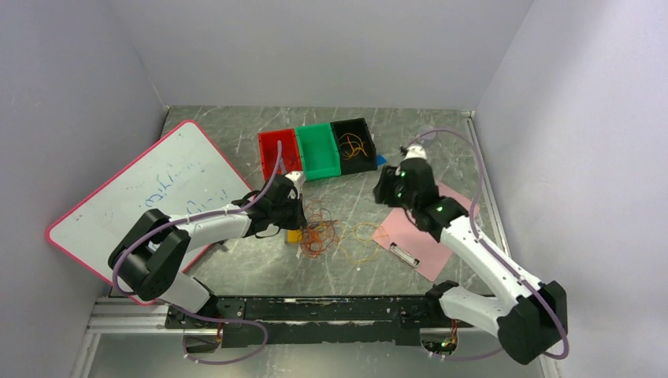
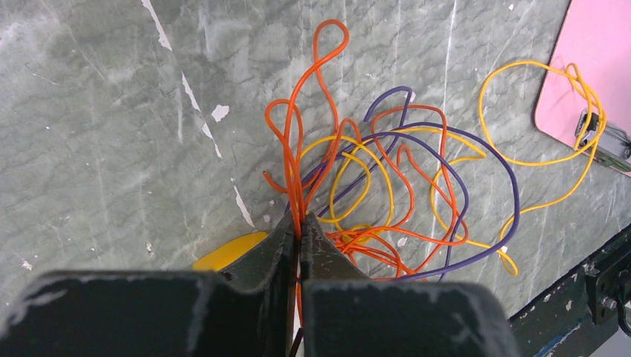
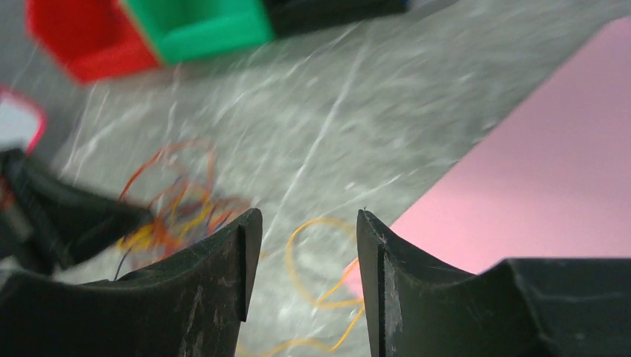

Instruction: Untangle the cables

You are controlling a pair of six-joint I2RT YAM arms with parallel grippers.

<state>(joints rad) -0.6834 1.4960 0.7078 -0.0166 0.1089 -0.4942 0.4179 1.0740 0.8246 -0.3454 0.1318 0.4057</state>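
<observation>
left wrist | left fingers point(image 2: 281, 249) pinching cables point(image 2: 372, 190) | right fingers point(image 3: 223, 260) spread, apart from cables

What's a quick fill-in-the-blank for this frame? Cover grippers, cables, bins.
1. The left gripper is shut on ____ strands of the cables.
2. The right gripper is ____ and holds nothing.
3. Among the bins, only the ____ one holds wires.
4. A yellow loop reaches the ____ clipboard.
Missing words: orange; open; black; pink.
</observation>
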